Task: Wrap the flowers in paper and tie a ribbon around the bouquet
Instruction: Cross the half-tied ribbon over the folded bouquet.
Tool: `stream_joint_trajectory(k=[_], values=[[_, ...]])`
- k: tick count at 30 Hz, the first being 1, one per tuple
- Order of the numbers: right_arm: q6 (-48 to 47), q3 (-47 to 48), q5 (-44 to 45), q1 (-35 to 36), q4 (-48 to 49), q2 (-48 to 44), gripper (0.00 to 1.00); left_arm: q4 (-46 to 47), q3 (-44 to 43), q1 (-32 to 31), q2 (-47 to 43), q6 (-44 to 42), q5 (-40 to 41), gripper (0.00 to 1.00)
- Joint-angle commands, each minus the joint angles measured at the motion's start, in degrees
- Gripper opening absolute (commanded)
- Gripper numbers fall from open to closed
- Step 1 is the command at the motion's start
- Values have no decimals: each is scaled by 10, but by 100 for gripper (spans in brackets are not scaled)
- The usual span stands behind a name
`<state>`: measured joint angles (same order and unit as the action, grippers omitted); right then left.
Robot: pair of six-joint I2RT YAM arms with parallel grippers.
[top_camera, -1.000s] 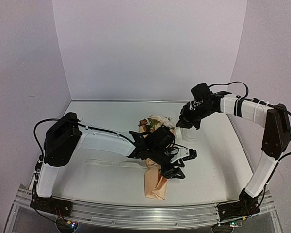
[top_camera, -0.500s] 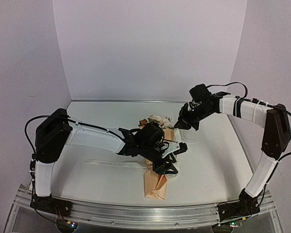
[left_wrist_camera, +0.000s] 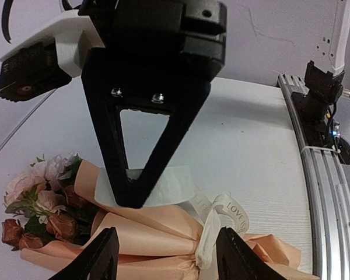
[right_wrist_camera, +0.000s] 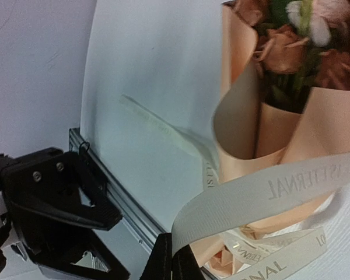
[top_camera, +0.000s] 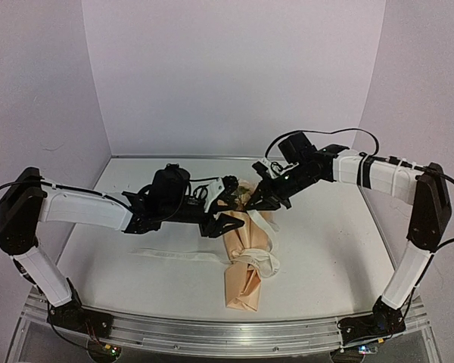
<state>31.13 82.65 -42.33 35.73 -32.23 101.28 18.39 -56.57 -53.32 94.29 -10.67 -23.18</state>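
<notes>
The bouquet lies on the table, a cone of peach paper (top_camera: 242, 283) with the flowers (top_camera: 244, 187) at its far end. The cream ribbon (top_camera: 263, 261) loops around its middle, and one tail (top_camera: 174, 255) trails left on the table. My right gripper (top_camera: 255, 203) is shut on a ribbon strand (right_wrist_camera: 268, 191) over the bouquet's upper part; its fingertips (right_wrist_camera: 175, 263) pinch the strand's end. My left gripper (top_camera: 228, 205) is open just left of the flower end. In the left wrist view its fingers (left_wrist_camera: 102, 256) stand apart above the paper (left_wrist_camera: 151, 236), with the ribbon knot (left_wrist_camera: 221, 217) near the right one.
The metal rail (top_camera: 212, 333) runs along the table's near edge. White walls close the back and both sides. The right arm (top_camera: 378, 170) reaches in from the right, and the left arm (top_camera: 83, 210) stretches low across the left half of the table.
The left gripper has pulled back from over the bouquet's middle to beside the flower end. The right gripper has moved left and down over the bouquet, carrying its ribbon strand.
</notes>
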Motion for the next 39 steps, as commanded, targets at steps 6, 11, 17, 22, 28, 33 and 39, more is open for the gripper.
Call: stream_joint_trajectory(k=[6, 11, 17, 22, 28, 33, 39], values=[[-56, 20, -87, 18, 14, -44, 0, 66, -19, 18, 37, -91, 3, 59], [-60, 14, -91, 20, 13, -54, 0, 89, -43, 19, 76, -87, -14, 59], [-65, 9, -100, 22, 3, -57, 0, 124, -79, 19, 113, -65, -30, 59], [-72, 7, -94, 22, -8, -59, 0, 138, -100, 19, 135, -47, -46, 56], [-92, -10, -51, 22, -21, -73, 1, 123, -104, 19, 135, -35, -19, 5], [-110, -33, 17, 22, -29, -90, 22, 42, -111, 19, 96, -41, 78, 0], [-125, -99, 96, 22, -5, -130, 55, -232, -183, 19, 67, -56, 119, 0]])
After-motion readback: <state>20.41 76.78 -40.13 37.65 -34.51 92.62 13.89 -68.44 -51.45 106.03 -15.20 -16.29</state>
